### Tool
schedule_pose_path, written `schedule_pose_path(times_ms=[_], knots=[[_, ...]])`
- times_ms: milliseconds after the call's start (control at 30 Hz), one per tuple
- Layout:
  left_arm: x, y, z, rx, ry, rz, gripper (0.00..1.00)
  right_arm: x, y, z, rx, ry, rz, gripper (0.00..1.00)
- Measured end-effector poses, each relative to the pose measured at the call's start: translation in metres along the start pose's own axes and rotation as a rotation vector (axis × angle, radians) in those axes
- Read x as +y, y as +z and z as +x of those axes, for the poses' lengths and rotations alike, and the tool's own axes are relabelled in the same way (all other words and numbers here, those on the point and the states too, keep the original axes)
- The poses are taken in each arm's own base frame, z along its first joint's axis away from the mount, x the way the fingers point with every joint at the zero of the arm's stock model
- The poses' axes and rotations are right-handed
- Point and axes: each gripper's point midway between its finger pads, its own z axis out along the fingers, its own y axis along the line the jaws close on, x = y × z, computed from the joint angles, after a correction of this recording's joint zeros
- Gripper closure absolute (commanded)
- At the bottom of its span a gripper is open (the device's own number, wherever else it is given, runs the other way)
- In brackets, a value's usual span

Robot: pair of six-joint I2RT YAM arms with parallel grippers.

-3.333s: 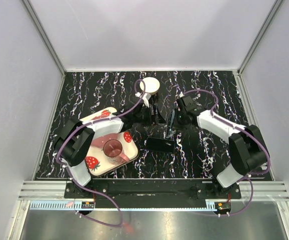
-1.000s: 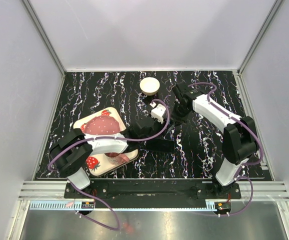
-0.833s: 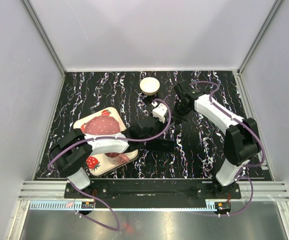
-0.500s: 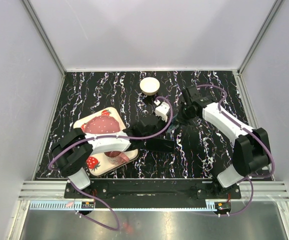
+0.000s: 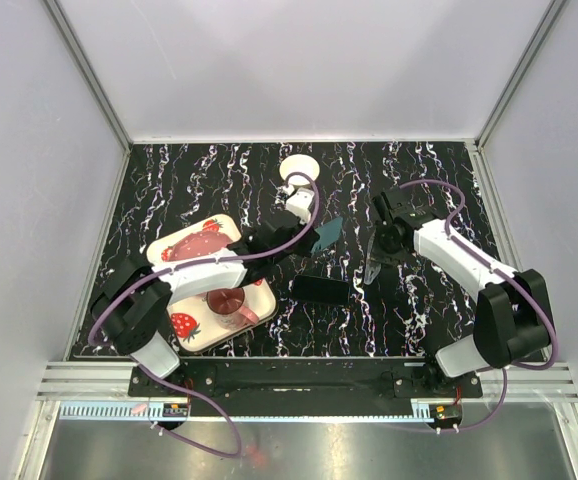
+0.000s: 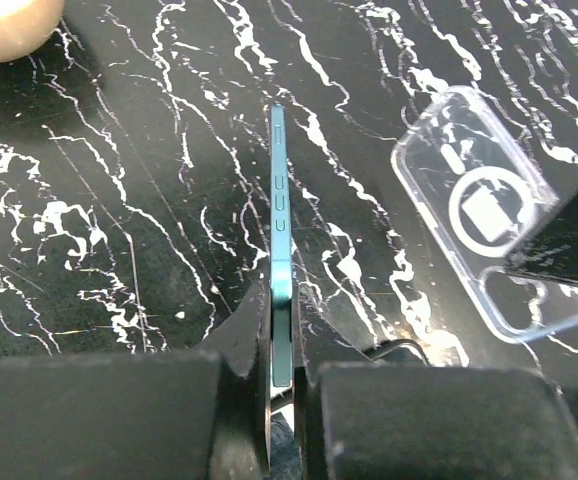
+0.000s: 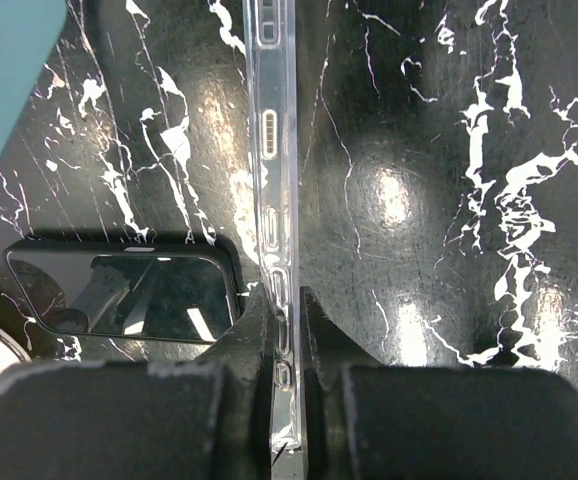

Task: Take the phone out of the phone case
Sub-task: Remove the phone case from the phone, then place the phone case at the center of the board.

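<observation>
Two tight pinches hold the pair apart at frame centre: left gripper [image 6: 281, 372] on the blue phone [image 6: 281, 235], right gripper [image 7: 287, 335] on the clear phone case [image 7: 273, 150].

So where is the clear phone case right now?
In the overhead view the clear case is held right of centre, clamped in the right end effector, beside the black phone lying flat on the table.

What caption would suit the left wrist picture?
Left end effector grips a blue phone edge-on, its empty clear case alongside.
</observation>
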Motion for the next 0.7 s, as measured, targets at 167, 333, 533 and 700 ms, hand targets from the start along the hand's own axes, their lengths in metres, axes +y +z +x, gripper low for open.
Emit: schedule_pose_path(times_ms=[167, 333, 533, 700], knots=[[-0.005, -0.011, -0.012, -0.003, -0.053, 0.050, 1.00, 0.002, 0.001, -0.016, -0.039, 0.018, -0.048, 1.00], [0.017, -0.014, -0.022, 0.009, -0.181, 0.063, 1.00, -0.012, -0.007, -0.070, -0.214, 0.158, -0.256, 1.00], [0.054, -0.005, -0.028, 0.021, -0.381, 0.011, 1.00, -0.030, -0.003, -0.138, -0.378, 0.250, -0.315, 0.48], [0.072, 0.012, -0.014, 0.073, -0.499, -0.024, 1.00, -0.051, 0.031, -0.159, -0.345, 0.351, -0.221, 0.03]])
